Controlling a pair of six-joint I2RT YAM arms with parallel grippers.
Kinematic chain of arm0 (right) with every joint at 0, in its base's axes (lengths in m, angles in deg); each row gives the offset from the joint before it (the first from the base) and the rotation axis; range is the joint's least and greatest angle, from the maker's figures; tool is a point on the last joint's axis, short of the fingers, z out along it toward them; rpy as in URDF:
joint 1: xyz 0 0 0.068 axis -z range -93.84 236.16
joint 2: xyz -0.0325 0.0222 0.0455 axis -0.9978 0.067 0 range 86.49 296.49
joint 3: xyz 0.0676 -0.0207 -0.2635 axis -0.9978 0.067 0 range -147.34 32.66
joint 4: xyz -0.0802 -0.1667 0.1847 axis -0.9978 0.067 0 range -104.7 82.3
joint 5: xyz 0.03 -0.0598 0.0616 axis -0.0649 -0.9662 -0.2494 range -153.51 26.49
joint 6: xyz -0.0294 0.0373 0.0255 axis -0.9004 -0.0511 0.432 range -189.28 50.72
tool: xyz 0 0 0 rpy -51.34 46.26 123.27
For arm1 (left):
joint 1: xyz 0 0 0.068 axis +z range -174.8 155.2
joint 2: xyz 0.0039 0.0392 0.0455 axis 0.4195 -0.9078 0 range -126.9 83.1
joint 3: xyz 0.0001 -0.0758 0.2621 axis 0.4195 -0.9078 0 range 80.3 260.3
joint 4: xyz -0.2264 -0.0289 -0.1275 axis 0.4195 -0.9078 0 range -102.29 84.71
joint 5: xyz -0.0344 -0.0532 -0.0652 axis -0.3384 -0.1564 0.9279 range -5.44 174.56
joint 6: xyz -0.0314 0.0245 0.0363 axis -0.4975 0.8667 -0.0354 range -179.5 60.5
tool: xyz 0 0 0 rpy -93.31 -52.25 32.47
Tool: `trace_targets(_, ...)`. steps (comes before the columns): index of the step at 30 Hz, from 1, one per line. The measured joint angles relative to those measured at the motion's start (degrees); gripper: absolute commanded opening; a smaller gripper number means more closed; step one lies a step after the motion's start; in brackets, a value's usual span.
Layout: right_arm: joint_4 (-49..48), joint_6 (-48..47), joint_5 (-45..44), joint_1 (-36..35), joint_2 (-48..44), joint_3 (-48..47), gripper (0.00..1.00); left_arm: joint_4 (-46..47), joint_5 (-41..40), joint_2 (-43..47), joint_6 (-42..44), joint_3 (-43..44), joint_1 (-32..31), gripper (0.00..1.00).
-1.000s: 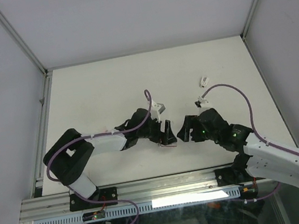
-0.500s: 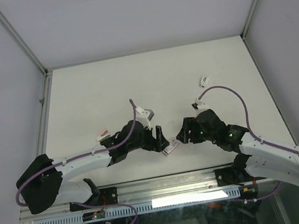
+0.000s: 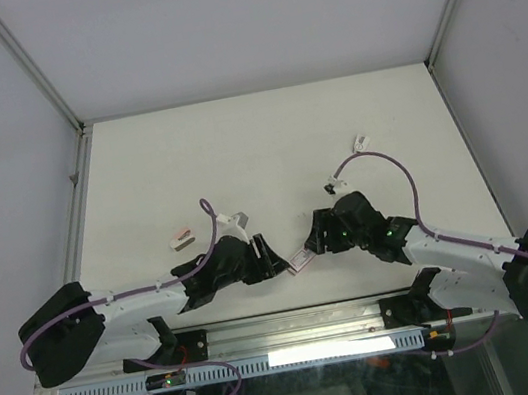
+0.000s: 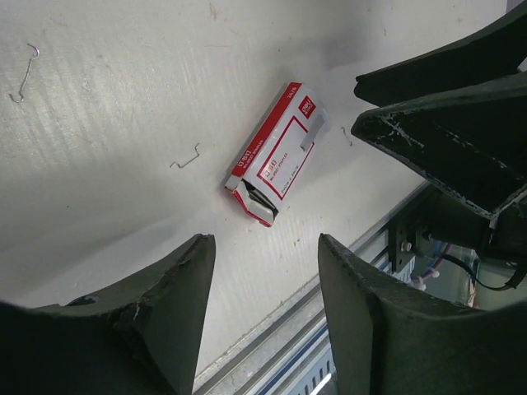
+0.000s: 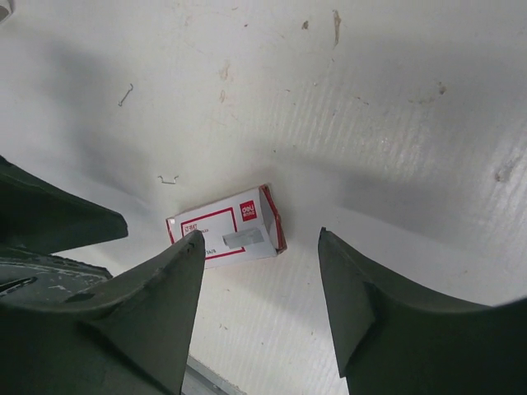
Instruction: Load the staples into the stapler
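The staples box (image 3: 300, 260), white with a red label, lies flat on the table close to the front edge. Its end facing my left gripper looks open in the left wrist view (image 4: 276, 156). My left gripper (image 3: 265, 257) sits just left of the box, open and empty (image 4: 263, 247). My right gripper (image 3: 315, 237) hovers just right of it, also open (image 5: 260, 237). From the right wrist, the box (image 5: 226, 234) lies beyond the fingertips, partly behind the left finger (image 5: 165, 280). I cannot pick out a stapler in any view.
A small pink oblong object (image 3: 181, 237) lies behind the left arm. A small white one (image 3: 360, 142) lies at the back right. Loose bent staples (image 4: 188, 156) (image 5: 169, 178) are scattered near the box. The metal front rail (image 3: 286, 328) runs just below.
My left gripper has pulled back to the left, away from the box, with its jaws narrowing. The right gripper has edged left toward the box. The box stays by the front edge.
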Motion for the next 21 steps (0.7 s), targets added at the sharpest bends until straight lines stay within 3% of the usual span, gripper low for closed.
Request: trace_targets(21, -4.0, 0.7, 0.2, 0.0, 0.7, 0.1, 0.6, 4.4, 0.0, -11.0, -4.2, 2.2, -0.2, 0.3)
